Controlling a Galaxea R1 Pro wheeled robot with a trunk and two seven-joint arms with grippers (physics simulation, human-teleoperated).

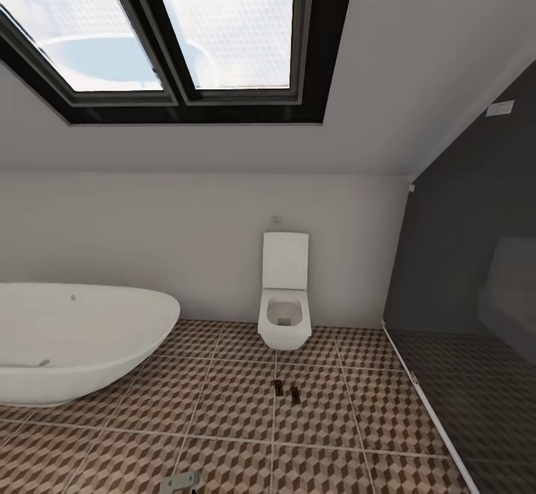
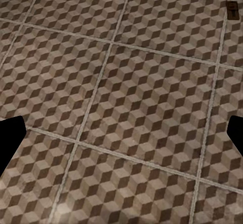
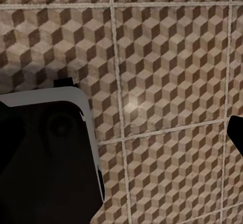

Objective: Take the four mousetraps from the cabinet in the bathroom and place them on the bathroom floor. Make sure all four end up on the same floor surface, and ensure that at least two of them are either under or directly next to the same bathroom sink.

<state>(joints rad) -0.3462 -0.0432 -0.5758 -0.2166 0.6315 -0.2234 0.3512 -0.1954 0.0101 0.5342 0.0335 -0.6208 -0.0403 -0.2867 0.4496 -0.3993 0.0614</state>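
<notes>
Two small flat dark brown wooden mousetraps already lie side by side on the cube-patterned brown and beige tiled bathroom floor, in front of the white wall-hung toilet. By my reckoning about half remains, plus the sink requirement. Both sets of jaws hang spread and empty above tiles; one trap lies well ahead of the left jaws.

a white bathtub left of a wall-hung toilet, under a dark-framed skylight.
</notes>
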